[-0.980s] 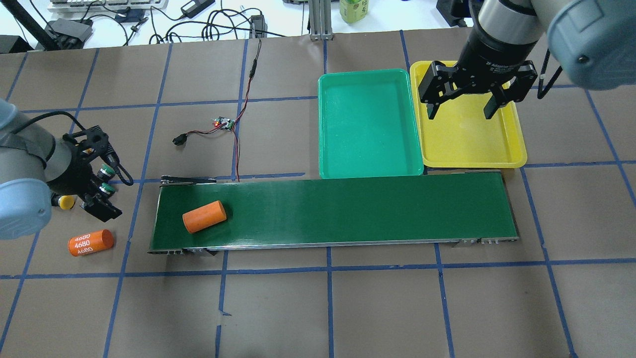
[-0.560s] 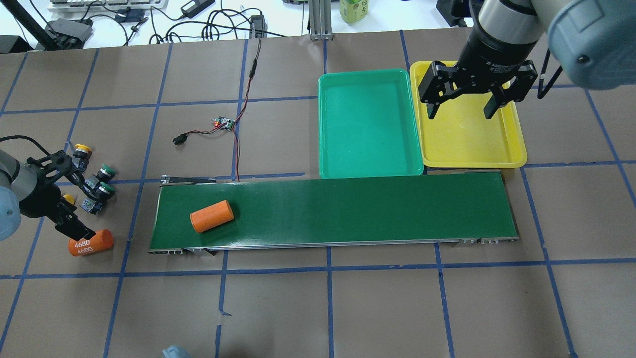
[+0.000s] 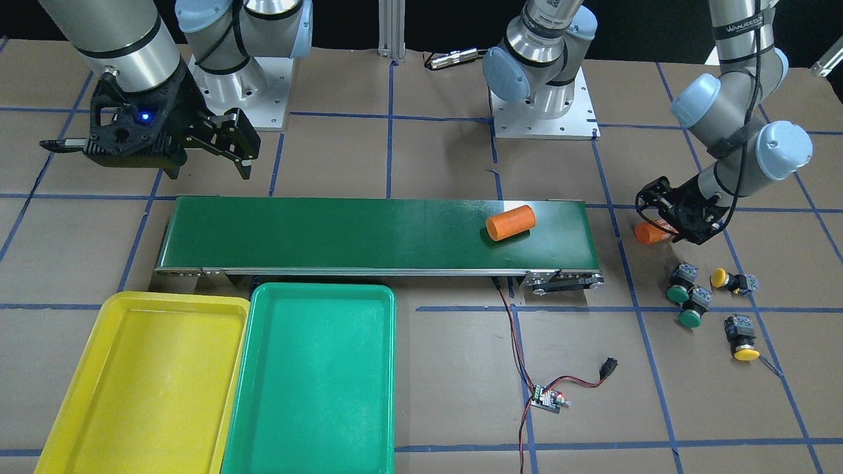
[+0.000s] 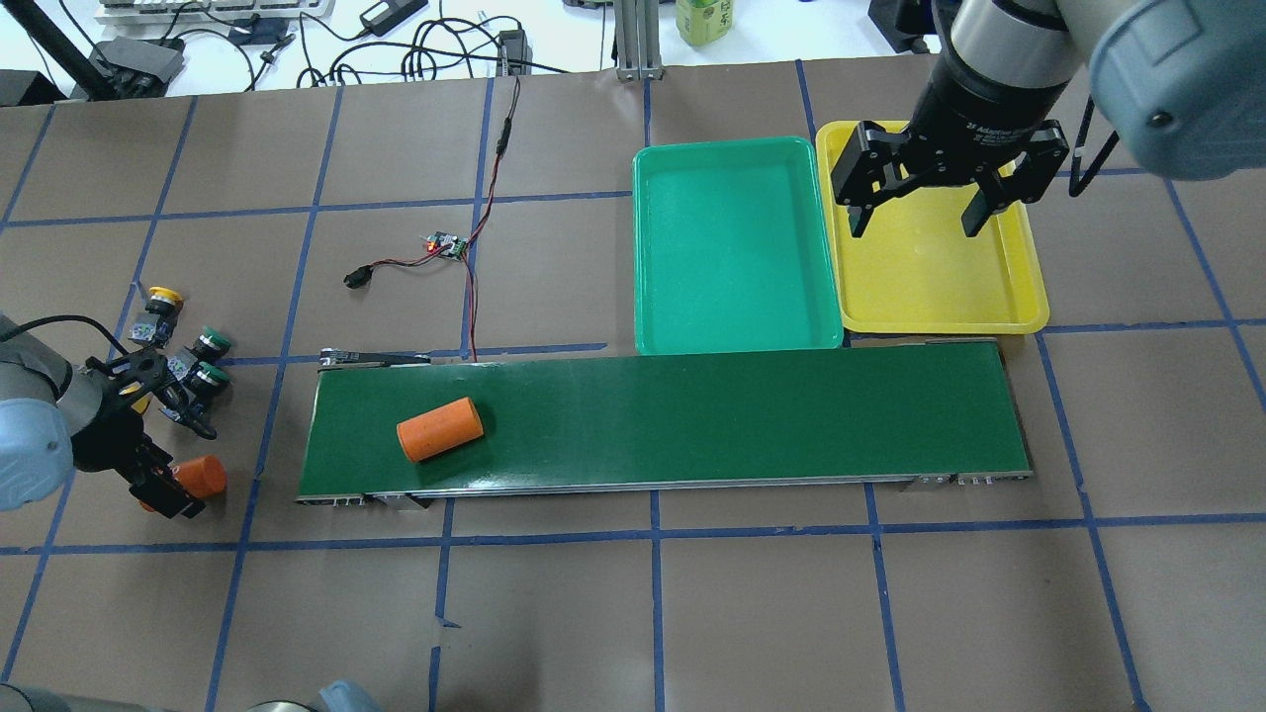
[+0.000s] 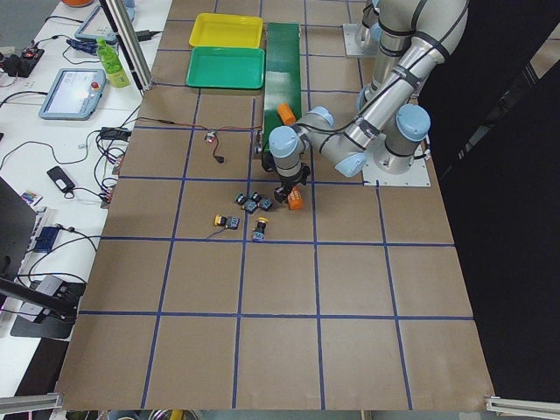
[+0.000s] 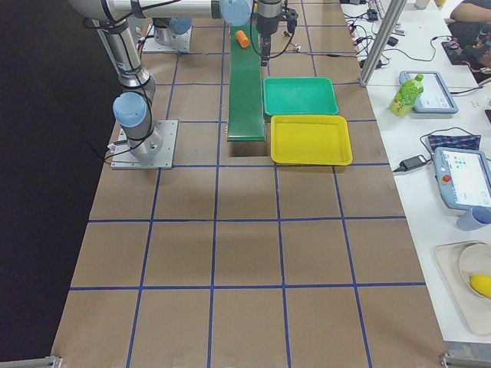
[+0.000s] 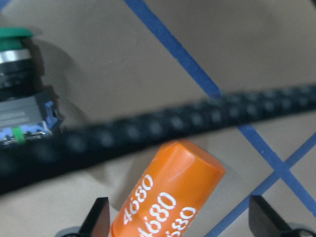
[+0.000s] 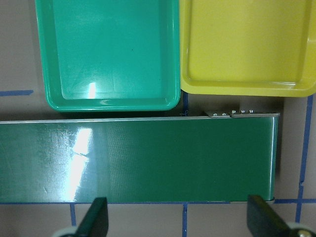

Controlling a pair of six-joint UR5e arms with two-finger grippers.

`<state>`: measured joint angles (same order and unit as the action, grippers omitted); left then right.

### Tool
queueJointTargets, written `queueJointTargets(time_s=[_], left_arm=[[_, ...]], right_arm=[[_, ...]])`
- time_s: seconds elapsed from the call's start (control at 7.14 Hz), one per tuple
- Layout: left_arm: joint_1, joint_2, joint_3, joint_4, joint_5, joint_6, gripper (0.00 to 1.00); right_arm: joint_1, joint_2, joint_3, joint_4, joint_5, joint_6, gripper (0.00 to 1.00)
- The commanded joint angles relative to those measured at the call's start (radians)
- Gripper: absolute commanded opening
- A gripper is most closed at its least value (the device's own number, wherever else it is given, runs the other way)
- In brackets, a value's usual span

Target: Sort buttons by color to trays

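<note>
Progress: You had nothing sorted yet. The yellow tray and green tray, side by side against the far edge of the conveyor belt, held no buttons.
Buttons: All four lay on the counter just off the belt's opposite end. The two green buttons sat close together and the two yellow buttons lay apart.
Left tool: The left tool had its jaws spread wide astride an orange cylinder lying off that same belt end, and it gripped nothing.
Right tool: The right tool hung high by the belt's tray end, jaws wide apart and carrying nothing.
Belt: A second orange cylinder lay on the belt, toward the button end.
Remaining: By my reading, you had all four picks and drops left to do, and the left tool was lined up on a cylinder, not a button.
Views: Only the left wrist view showed you the cylinder's "4680" print and a green button just beside it. The front-facing view showed all four buttons, whereas overhead the left tool partly covered one yellow.
</note>
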<state>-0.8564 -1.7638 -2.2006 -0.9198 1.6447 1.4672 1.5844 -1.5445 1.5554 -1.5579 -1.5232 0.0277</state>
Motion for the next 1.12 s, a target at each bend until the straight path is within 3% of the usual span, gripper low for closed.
queueJointTargets(time_s=[0.0,0.14,0.28,0.42,0.7,0.98], left_arm=[[0.010,-0.020,-0.051,0.128,-0.017,0.036,0.86],[0.011,-0.005,-0.053,0.139,-0.017,0.086,0.48],[0.008,0.012,-0.051,0.141,-0.017,0.106,0.03],[-0.006,0.041,-0.047,0.150,-0.019,0.108,0.00],[-0.053,0.143,-0.045,0.133,-0.165,0.116,0.00],[-0.252,0.252,-0.025,0.064,-0.137,0.113,0.00]], right_arm=[[0.000,0.001,0.000,0.001,0.000,0.000,1.00],[-0.003,0.003,0.000,-0.001,0.000,-0.002,1.00],[-0.001,0.003,0.000,-0.001,0.000,0.000,1.00],[-0.003,0.003,0.000,-0.001,0.000,-0.002,1.00],[-0.001,0.003,0.000,-0.001,0.000,0.000,1.00],[-0.003,0.003,0.000,0.001,0.000,-0.002,1.00]])
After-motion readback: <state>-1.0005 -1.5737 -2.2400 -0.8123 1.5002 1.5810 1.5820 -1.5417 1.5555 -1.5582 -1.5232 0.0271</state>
